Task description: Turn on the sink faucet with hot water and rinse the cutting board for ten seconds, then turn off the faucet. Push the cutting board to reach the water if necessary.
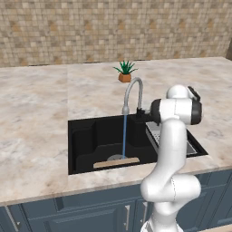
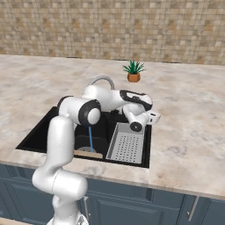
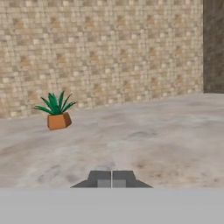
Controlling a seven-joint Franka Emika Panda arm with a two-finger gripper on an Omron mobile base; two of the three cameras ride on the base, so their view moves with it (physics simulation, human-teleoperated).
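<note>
Water (image 1: pixel 124 136) runs in a thin blue stream from the silver gooseneck sink faucet (image 1: pixel 132 90) into the black sink (image 1: pixel 81 136). It lands just behind the light-tan cutting board (image 1: pixel 116 162), which lies flat at the basin's front. From the right side the faucet arch (image 2: pixel 102 79), the water (image 2: pixel 90 138) and the cutting board (image 2: pixel 88 154) peek out around my arm. My gripper (image 2: pixel 156 117) hangs over the sink's back right corner, right of the faucet base. Its fingertips (image 3: pixel 105 179) are pressed together, shut on nothing, and point over the counter at the wall.
A grey perforated drain tray (image 2: pixel 127 147) fills the right part of the basin. A small potted plant (image 1: pixel 125 71) stands on the marble counter behind the faucet, also in the hand view (image 3: pixel 56 114). A tiled wall closes the back. My arm hides the sink's right half in the left base view.
</note>
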